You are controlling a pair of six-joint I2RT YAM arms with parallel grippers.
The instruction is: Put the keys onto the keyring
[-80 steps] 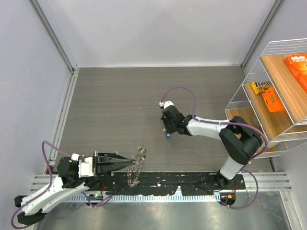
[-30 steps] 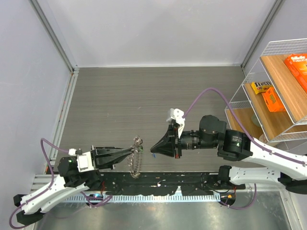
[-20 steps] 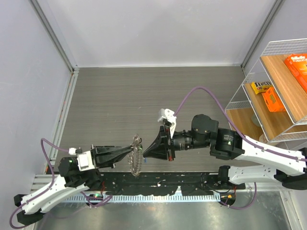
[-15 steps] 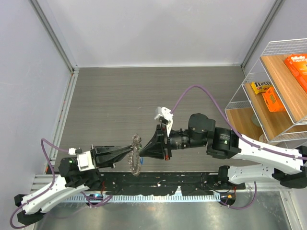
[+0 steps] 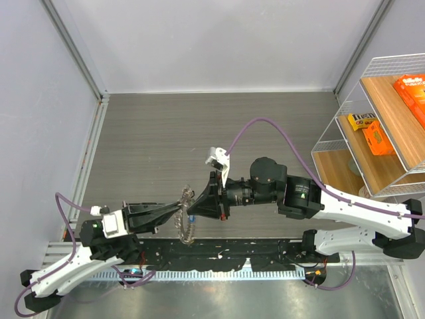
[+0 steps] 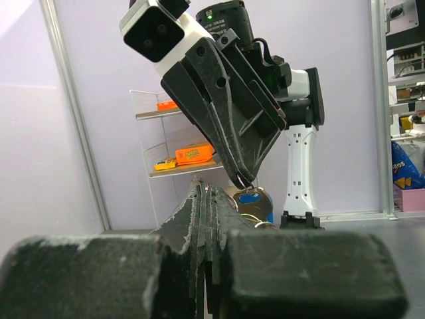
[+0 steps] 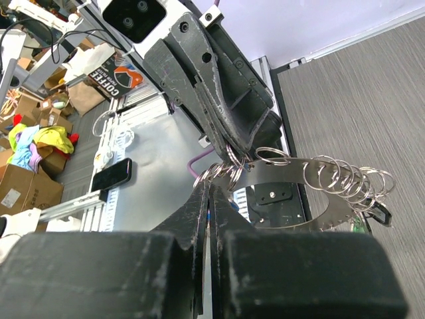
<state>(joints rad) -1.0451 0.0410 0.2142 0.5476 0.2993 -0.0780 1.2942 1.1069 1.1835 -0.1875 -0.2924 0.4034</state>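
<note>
My left gripper (image 5: 180, 209) is shut on the keyring (image 5: 184, 227), a silvery band fringed with many small split rings, and holds it upright above the table's near edge. The band shows clearly in the right wrist view (image 7: 319, 179), with the left gripper (image 7: 236, 147) clamped on its left end. My right gripper (image 5: 192, 211) is shut on a key with a blue head (image 6: 251, 198), which hangs from its tips (image 6: 242, 179) just to the right of my left gripper's tips. The right gripper (image 7: 211, 187) touches the small rings. A silvery key is in view beside the blue one.
A wire shelf (image 5: 372, 143) with orange boxes stands at the right edge. A black rail (image 5: 232, 251) runs along the near edge between the arm bases. Grey walls close the left and back. A phone (image 7: 109, 175) lies on the metal ledge below.
My right arm has swung from mid-table down and left, bringing the blue key up to the keyring. My left gripper has held the ring almost still, shifting slightly.
</note>
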